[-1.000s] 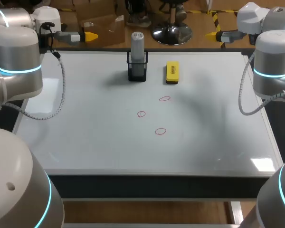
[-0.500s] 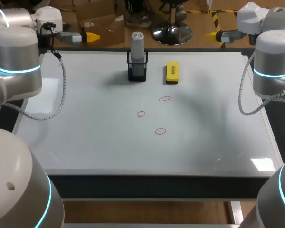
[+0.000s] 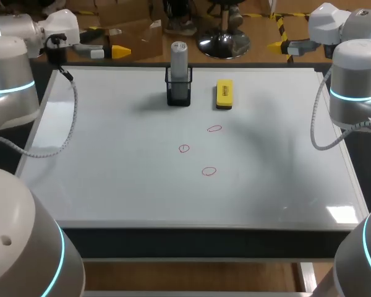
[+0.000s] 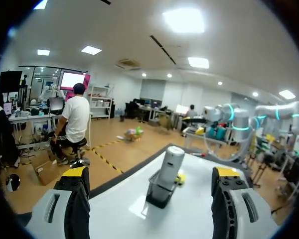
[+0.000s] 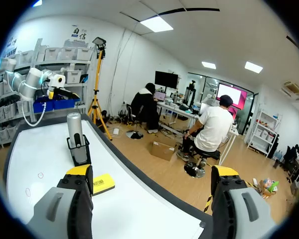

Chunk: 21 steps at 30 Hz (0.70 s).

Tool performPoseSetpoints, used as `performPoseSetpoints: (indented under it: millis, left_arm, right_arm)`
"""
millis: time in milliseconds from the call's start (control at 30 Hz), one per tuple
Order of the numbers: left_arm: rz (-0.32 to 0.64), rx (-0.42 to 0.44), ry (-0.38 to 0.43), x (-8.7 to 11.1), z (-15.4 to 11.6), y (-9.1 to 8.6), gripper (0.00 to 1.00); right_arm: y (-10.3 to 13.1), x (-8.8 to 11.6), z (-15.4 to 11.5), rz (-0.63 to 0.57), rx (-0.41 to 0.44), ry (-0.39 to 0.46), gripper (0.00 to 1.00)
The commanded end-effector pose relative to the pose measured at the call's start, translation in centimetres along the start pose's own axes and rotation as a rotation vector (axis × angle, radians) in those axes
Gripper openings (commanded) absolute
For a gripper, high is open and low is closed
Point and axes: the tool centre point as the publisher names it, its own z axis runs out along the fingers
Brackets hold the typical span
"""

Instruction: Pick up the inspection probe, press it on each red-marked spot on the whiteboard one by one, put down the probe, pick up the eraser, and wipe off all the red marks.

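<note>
Inspection probe (image 3: 179,57) stands upright in a black mesh holder (image 3: 179,93) near the far edge of the whiteboard (image 3: 111,185), with neither arm touching it. We judge the task to be at its very first step: fetching the probe.

The yellow eraser (image 3: 224,94) lies flat just beside the holder on our right, not touching it. The three red marks (image 3: 183,148), small rings set apart from one another, sit nearer us, toward the middle of the board. None has been pressed or wiped as far as we can tell.

Our left gripper (image 3: 117,51) hangs off the far left corner, fingers spread wide and empty. In its wrist view the probe stands ahead of it, framed between the two fingers but well apart from them. Our right gripper (image 3: 276,45) hangs off the far right corner, likewise spread and holding nothing.

The next move calls for one arm to cross to the holder, take the grey shaft above the mesh rim and lift it straight up. The left arm looks better lined up to us.

The holder hides the probe's lower part, which limits where the fingers can grip. From the right, the eraser lies close on the way.
</note>
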Motion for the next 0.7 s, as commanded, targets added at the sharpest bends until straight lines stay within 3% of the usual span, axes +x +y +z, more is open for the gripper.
performPoseSetpoints:
  millis: [33,700]
  left_arm:
    - [0.019,-0.003,0.134,-0.2,1.1,0.2,1.0]
    - [0.067,-0.018,0.453,3.2,6.1,1.6,1.0]
  right_arm:
    - [0.0,-0.1,0.0,0.0,0.002,0.001,1.0]
    - [0.0,-0.1,0.0,0.0,0.002,0.001,1.0]
